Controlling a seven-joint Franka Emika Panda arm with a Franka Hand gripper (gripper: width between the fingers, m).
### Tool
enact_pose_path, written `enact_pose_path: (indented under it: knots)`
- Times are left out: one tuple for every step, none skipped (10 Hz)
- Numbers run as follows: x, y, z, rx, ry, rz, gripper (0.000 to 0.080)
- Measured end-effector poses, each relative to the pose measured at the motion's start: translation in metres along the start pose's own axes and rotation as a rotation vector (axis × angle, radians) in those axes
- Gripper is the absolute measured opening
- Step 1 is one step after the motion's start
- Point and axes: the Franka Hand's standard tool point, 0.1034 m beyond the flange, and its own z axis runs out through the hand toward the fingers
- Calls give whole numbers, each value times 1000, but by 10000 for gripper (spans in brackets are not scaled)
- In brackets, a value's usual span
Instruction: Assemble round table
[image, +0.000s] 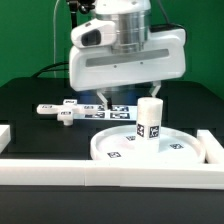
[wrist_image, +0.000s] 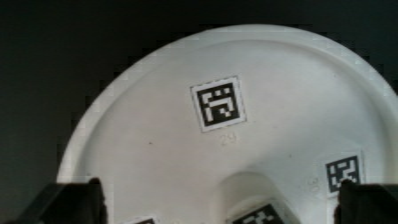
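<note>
The fingers (wrist_image: 75, 203) are spread wide near the round plate (image: 104, 146), holding nothing. A short tube (image: 150, 118) stands on it. The cross piece (image: 62, 111) lies apart on the worktop (image: 30, 92).

the wrist view's edge cuts off the round disc (wrist_image: 160, 150), and the fingers (wrist_image: 71, 204) are dark blurs

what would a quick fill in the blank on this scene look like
1. The short cylinder stands ____ on the round disc.
2. The cross-shaped piece lies to the exterior view's ____ of the disc.
3. The tabletop is coloured ____.
Missing words: upright; left; black.
</note>
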Motion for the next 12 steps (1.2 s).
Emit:
enact_pose_path:
  knots:
    - [0,0,2,-1,-2,-1,649]
    - [-1,0,3,-1,-4,-1,649]
    - [-1,0,3,-1,-4,-1,649]
    - [-1,0,4,-1,-5,-1,649]
    - [-1,0,4,-1,-6,-1,649]
    - [-1,1,4,-1,-6,0,649]
    - [-10,12,3,-2,-4,-51,649]
    - [-25,29,-1,-3,-2,-62,649]
    - [-35,40,-4,-5,6,-53,649]
    - [-44,50,-7,-8,14,-66,649]
    - [-50,59,-9,-7,14,-48,649]
    - [-49,57,-7,-7,12,-49,649]
